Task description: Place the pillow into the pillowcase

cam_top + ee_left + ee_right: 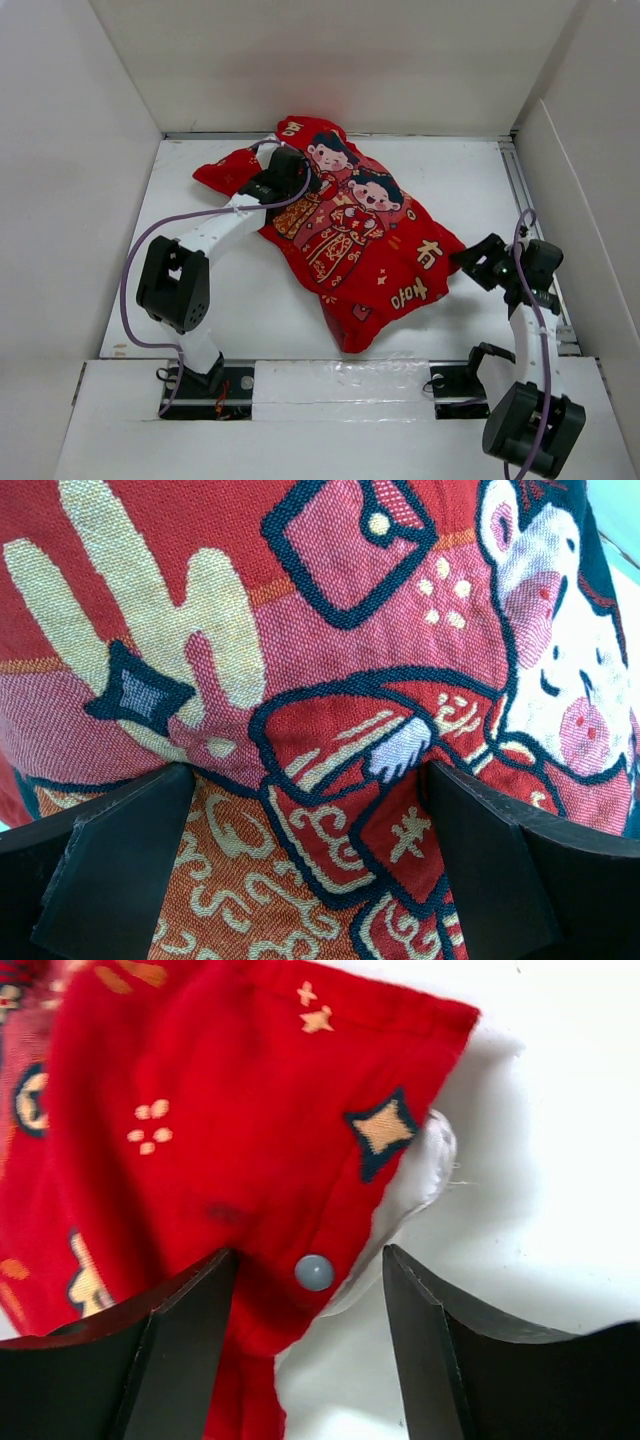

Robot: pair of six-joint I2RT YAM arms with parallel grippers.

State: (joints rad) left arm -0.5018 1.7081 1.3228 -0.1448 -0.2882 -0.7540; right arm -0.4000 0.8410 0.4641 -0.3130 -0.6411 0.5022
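The red pillowcase (350,230), printed with two cartoon figures, lies plump and slanted across the middle of the white table. Only a white sliver of the pillow (420,1175) peeks out at the case's open edge, beside a grey snap button (314,1272); the rest is hidden inside. My left gripper (288,172) rests on the case's far left part, its jaws wide open over the woven print (308,775). Over at the case's right corner, my right gripper (472,260) is open (308,1255), with the case's edge lying loosely between its fingers.
White walls close in the table on the left, back and right. A metal rail (527,200) runs along the right side. Purple cables (128,270) loop off both arms. A taped white strip (340,380) covers the near edge between the arm bases.
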